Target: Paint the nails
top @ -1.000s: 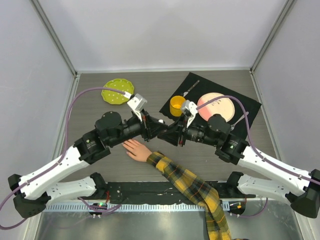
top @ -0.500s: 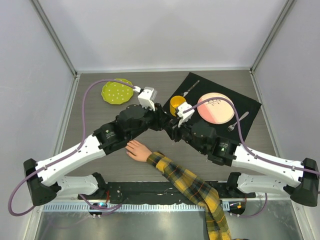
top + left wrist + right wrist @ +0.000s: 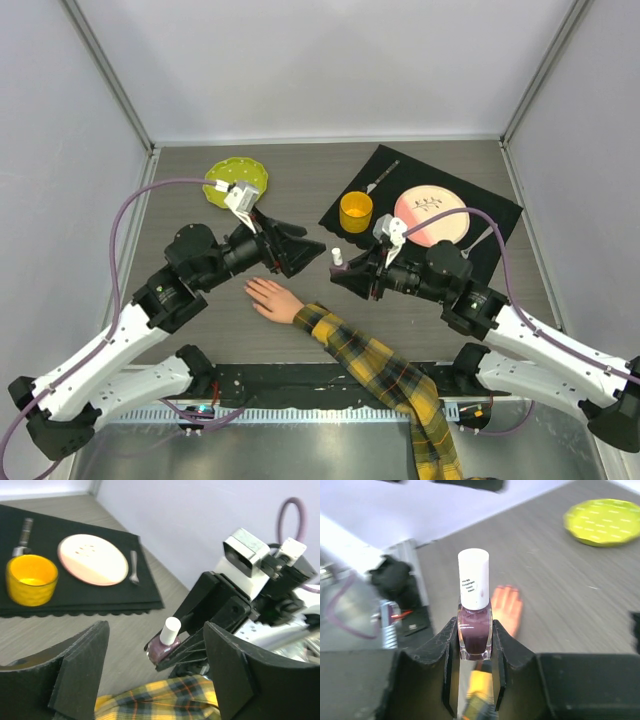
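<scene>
A pale mannequin hand [image 3: 268, 297] lies palm down on the table, its plaid sleeve [image 3: 380, 370] running to the near edge. The nails are too small to make out. My right gripper [image 3: 341, 272] is shut on a dark purple nail polish bottle [image 3: 475, 630], upright with its white cap [image 3: 473, 579] on. The bottle [image 3: 163, 647] hangs high above the table, just beyond the wrist. My left gripper [image 3: 302, 246] stands open a little to the left of the bottle, nothing between its fingers [image 3: 80, 670]. The hand [image 3: 506, 607] shows blurred behind the bottle.
A black mat [image 3: 480, 205] at the back right holds a yellow cup [image 3: 356, 211], a pink plate [image 3: 430, 215], a fork and a spoon. A yellow-green dotted plate [image 3: 236, 183] lies at the back left. Grey walls enclose the table on three sides.
My left gripper has opened and drawn back to the left, away from the bottle. The right arm has shifted slightly with the bottle still gripped.
</scene>
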`<state>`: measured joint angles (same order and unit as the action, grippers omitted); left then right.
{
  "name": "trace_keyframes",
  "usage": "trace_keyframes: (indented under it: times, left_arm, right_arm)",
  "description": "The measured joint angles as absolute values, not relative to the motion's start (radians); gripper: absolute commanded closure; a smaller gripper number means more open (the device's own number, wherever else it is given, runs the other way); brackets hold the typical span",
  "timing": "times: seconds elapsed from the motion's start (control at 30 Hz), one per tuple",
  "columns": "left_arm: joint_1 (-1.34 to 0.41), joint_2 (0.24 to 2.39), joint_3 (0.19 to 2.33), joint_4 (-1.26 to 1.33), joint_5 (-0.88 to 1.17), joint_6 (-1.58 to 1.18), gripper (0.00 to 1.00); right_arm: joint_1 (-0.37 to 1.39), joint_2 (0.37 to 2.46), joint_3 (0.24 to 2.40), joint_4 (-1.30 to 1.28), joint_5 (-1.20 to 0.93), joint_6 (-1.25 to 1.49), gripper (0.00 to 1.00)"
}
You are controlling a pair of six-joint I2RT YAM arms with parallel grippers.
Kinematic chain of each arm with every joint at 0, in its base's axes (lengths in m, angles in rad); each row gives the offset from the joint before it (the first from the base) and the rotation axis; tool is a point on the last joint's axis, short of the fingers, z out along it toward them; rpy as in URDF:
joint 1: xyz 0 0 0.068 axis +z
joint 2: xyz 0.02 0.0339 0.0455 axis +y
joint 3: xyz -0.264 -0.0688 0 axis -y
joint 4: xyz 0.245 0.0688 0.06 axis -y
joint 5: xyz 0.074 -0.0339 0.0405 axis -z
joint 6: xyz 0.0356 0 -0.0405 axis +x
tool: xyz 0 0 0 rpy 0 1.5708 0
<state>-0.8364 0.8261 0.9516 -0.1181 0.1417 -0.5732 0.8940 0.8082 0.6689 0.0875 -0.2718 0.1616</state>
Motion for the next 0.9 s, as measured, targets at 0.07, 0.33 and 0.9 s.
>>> trace_keyframes:
  times: [0.07,0.33,0.9]
  left_arm:
    - [-0.814,0.822,0.932,-0.083,0.213,-0.603,0.28]
    - [-0.791,0.875,0.899,0.046,0.433,-0.711,0.41]
    - [-0.791,0.865,0.9,-0.002,0.472,-0.65,0.58]
  right_arm:
    - [0.888,0.808,0.669,0.11,-0.355,0.186,0.99]
    - [0.886,0.817,0.669,0.196,-0.522,0.273,0.99]
    - [0.874,0.91,0.707,0.21,-0.489,0.314,0.99]
